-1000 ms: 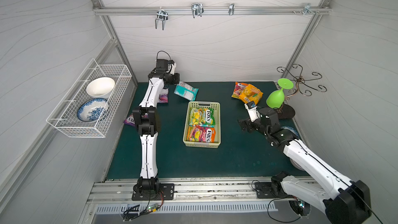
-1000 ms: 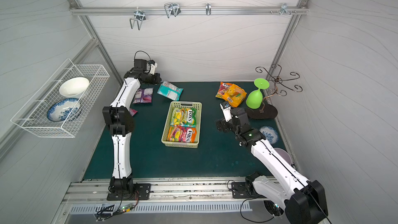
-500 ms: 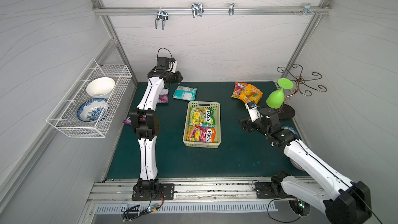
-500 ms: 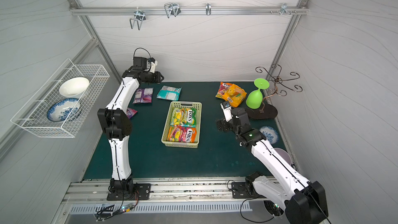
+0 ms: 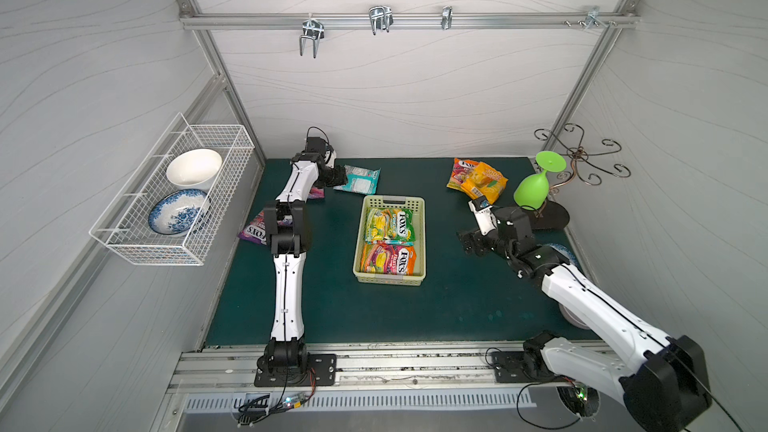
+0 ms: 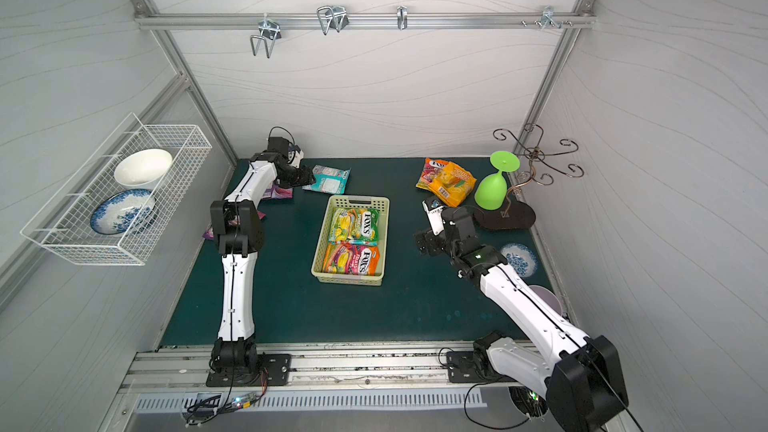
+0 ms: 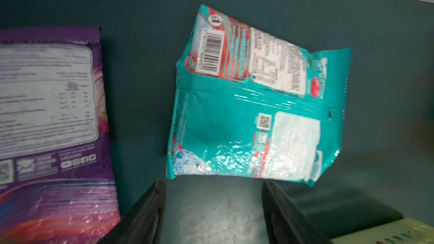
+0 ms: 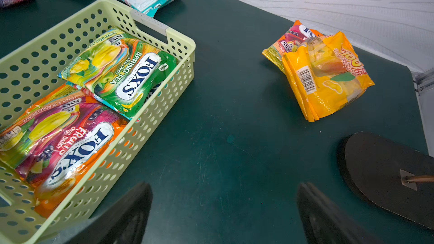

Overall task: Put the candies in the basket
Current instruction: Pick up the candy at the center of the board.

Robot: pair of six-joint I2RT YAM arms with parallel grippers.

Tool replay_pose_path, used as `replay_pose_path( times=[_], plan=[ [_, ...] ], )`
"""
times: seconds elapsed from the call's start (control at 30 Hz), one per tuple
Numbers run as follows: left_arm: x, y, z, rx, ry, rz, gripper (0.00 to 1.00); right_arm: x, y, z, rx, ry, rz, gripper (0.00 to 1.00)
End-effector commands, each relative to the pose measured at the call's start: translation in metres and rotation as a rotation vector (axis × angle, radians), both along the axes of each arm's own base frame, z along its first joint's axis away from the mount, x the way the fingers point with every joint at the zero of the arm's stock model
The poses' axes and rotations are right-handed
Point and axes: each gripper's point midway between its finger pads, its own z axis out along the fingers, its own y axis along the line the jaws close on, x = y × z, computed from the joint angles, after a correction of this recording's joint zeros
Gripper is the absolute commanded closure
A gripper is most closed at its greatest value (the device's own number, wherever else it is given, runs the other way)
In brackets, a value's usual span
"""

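Note:
The pale yellow-green basket [image 5: 420,238] [image 8: 183,43] stands mid-table with two FOX'S candies in it, a green bag [image 5: 390,224] and a pink-orange bag [image 5: 388,259]. A teal bag [image 5: 358,179] [image 7: 246,113] lies flat on the mat just beyond the basket's far end. My left gripper [image 5: 338,176] [image 7: 213,184] is open right beside it, with bare mat between the fingers. A purple bag [image 7: 47,113] lies next to it, and another purple bag [image 5: 254,232] sits behind the left arm. Orange and yellow bags [image 5: 478,180] [image 8: 324,78] lie at the back right. My right gripper [image 5: 471,241] [image 8: 225,186] is open and holds nothing.
A white wire basket [image 5: 174,197] holding two bowls hangs on the left wall. A green glass [image 5: 534,189] hangs upside down from a metal stand close to the right gripper. A small blue-patterned dish [image 6: 518,258] lies by the right edge.
My left gripper has gone from shut to open and let go of the teal bag, which now lies flat on the mat. The right arm has not moved.

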Motion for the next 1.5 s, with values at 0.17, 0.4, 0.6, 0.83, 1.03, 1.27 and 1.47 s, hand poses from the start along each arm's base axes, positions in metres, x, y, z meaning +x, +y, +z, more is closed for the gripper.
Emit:
replay_pose_path(
  times=[0.17,0.4,0.6,0.83,1.03,1.27,1.47],
  plan=[
    [0.020,-0.003,0.000,-0.038,-0.055,-0.039,0.30,0.006,0.001,0.001,0.018,-0.003,-0.003,0.01],
    [0.022,-0.004,-0.016,-0.035,-0.046,-0.062,0.39,0.006,0.000,0.001,0.013,0.000,-0.005,0.01],
    [0.017,-0.005,-0.034,-0.042,-0.006,-0.068,0.47,0.006,-0.002,0.001,0.003,-0.002,-0.010,0.01],
    [0.011,-0.004,-0.047,-0.037,0.032,-0.059,0.51,0.004,-0.003,0.001,-0.009,-0.007,-0.009,0.01],
    [0.011,-0.002,-0.038,-0.028,0.020,-0.053,0.85,0.002,-0.002,0.000,-0.011,-0.003,-0.004,0.01],
    [0.015,-0.004,0.015,-0.034,-0.066,-0.046,1.00,0.000,-0.001,0.005,-0.008,-0.016,-0.001,0.01],
    [0.011,-0.011,0.083,-0.041,-0.178,-0.043,1.00,-0.003,-0.001,0.016,-0.002,-0.048,0.003,0.01]
  ],
)
